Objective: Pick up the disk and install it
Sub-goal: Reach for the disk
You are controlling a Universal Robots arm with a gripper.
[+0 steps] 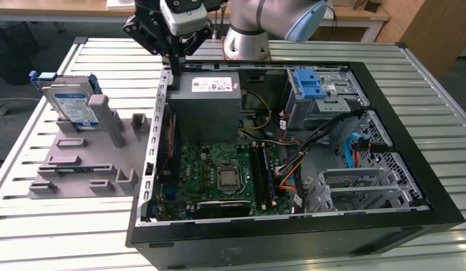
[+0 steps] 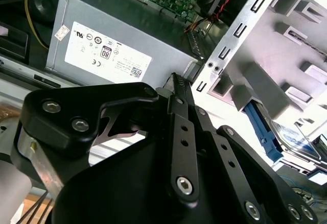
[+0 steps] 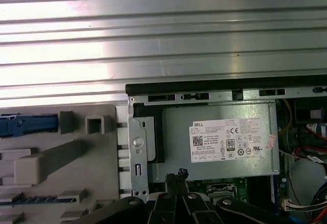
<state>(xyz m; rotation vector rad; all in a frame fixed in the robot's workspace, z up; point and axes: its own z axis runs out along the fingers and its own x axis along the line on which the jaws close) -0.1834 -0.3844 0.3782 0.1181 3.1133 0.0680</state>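
Upright on edge in the grey moulded plastic holder [image 1: 70, 169], at the exterior view's left of the open black case [image 1: 293, 237]: the disk [image 1: 73, 104], flat silver-grey with blue rails. Inside the case, boxy grey power supply [image 1: 206, 107], green motherboard [image 1: 206, 169], perforated metal drive bay [image 1: 327, 104]. Over the case's far corner by the power supply, black gripper [image 1: 174, 66], slim fingers pressed together, empty, well apart from the disk
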